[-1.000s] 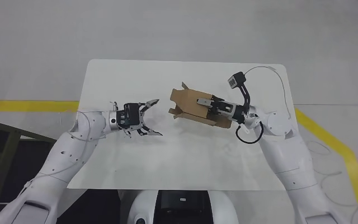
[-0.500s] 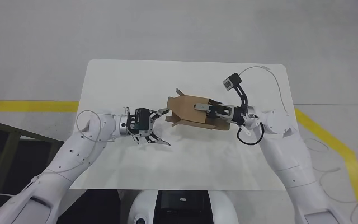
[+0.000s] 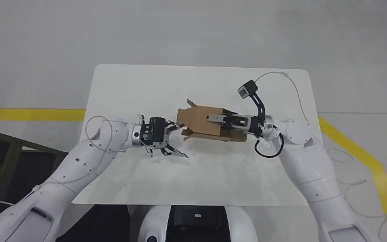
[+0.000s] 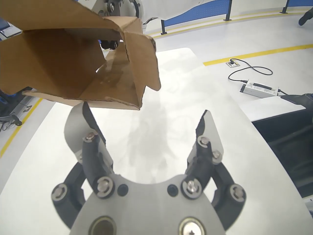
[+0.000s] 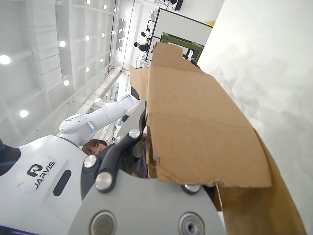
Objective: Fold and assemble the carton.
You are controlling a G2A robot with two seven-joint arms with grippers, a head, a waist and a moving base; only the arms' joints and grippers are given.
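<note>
carton held ready for folding: a brown carton (image 3: 208,123) hangs well above the middle of the white desk (image 3: 121,85), gripped at one end by the right gripper (image 3: 222,120), whose jaws are pressed together on a cardboard wall. the carton's long axis runs across the desk from arm to arm, and its open mouth faces the left gripper (image 3: 179,140). that gripper sits just beside the mouth, jaws spread wide with nothing between them.

in the left wrist view the mouth lies ahead of the jaws and a little above them. one finger (image 4: 91,121) reaches up to the carton's lower lip, though whether it touches cannot be told. a loose side flap (image 4: 144,62) juts from the mouth toward the open space between the jaws, while another flap (image 3: 192,104) sticks out on the mouth's far side.

the left arm is plainly the nearer to the unfolded end, so the coming fold looks to be its job, with the right arm steadying the carton. only the flaps themselves stand in the way. a flap caught at the wrong angle could buckle, or twist the carton in its grip.
</note>
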